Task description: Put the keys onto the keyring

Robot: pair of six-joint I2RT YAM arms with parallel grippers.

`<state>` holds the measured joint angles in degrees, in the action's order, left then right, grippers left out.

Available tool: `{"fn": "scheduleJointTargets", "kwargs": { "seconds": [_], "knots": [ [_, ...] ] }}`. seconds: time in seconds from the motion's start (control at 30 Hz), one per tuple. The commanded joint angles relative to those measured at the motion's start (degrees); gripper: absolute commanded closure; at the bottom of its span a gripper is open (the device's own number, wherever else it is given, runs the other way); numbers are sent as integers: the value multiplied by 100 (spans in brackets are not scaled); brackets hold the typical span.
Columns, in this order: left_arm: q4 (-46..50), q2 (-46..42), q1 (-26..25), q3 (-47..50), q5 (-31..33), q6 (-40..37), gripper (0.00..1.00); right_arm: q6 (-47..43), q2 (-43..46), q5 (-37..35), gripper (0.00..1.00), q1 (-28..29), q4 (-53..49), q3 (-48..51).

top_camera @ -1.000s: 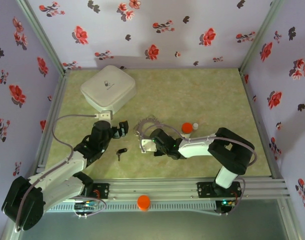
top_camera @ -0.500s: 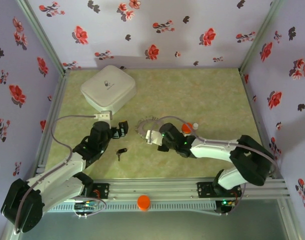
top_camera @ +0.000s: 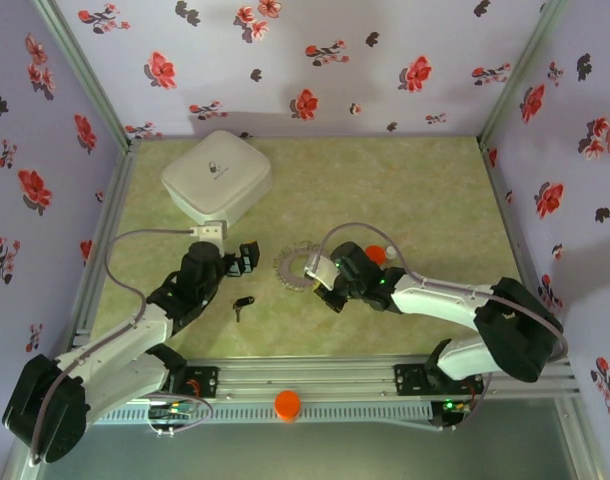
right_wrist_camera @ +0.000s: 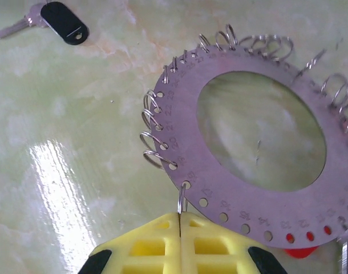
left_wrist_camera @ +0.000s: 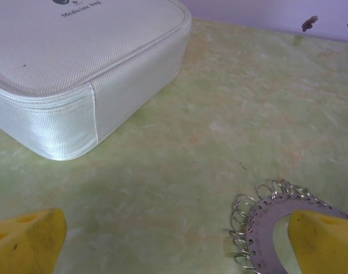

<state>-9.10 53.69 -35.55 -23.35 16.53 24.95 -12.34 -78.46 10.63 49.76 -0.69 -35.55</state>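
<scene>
The keyring (right_wrist_camera: 175,114) is a flat grey plate with numbered holes and small wire rings round its rim; it lies mid-table (top_camera: 295,266). My right gripper (right_wrist_camera: 179,220) (top_camera: 321,276) is shut on one small wire ring hanging from a hole at the plate's near edge. The black-headed key (right_wrist_camera: 63,20) lies apart on the table (top_camera: 243,303), left of the keyring. A red piece (right_wrist_camera: 302,252) shows under the plate's edge; what it is I cannot tell. My left gripper (left_wrist_camera: 174,251) (top_camera: 243,258) hovers open just left of the keyring (left_wrist_camera: 266,220), holding nothing.
A white square box (top_camera: 217,176) (left_wrist_camera: 77,57) stands at the back left, close ahead of the left gripper. An orange pill bottle (top_camera: 375,254) with a white cap lies right of the keyring. An orange round thing (top_camera: 287,403) sits on the front rail.
The right arm has swung its elbow to the right and its gripper has shifted right, dragging the keyring slightly nearer. The left arm and the black key have stayed put.
</scene>
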Motion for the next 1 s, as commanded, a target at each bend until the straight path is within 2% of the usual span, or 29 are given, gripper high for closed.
{"fn": "scheduleJointTargets", "kwargs": {
  "seconds": [0.0, 0.2, 0.47, 0.73, 0.97],
  "knots": [
    [-210, 102, 53, -72, -94, -96, 0, 1103, -114, 152, 100, 13, -351, -110],
    [-237, 168, 49, -73, -158, -52, 0, 1540, -349, 165, 100, 29, -665, -203],
    [-258, 170, 50, -64, -166, -8, 0, 1561, -646, 178, 100, 34, -900, -417],
    [-259, 210, 53, -73, -164, -29, 0, 1606, -869, 80, 80, 29, -952, -541],
    [-219, 165, 48, -55, -168, -60, 0, 1620, -870, 44, 75, 32, -959, -568]
  ]
}}
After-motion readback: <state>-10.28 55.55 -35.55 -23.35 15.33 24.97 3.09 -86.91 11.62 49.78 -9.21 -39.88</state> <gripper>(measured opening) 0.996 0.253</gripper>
